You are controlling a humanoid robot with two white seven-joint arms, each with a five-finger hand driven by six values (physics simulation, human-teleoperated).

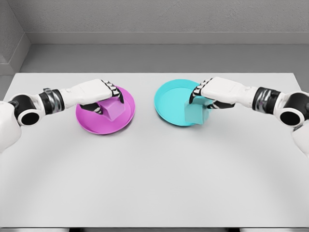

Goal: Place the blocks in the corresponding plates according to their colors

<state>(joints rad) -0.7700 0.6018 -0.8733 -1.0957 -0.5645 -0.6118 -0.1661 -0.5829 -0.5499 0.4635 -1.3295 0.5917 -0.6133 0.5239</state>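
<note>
Here the left hand (99, 94) reaches in level, fingers wrapped around the magenta block (114, 108) over the magenta plate (89, 122); the right hand (217, 93) likewise grips the cyan block (195, 114) at the cyan plate (169, 99)'s near rim, toward the table (154, 174)'s far edge.

No readable text, label, brand, number or sign shows anywhere — not on any surface in view.

We cannot see the pink plate's (96, 126) upper left part under the left hand (99, 94); the right hand (217, 93) hides the teal block's (195, 115) top.
</note>
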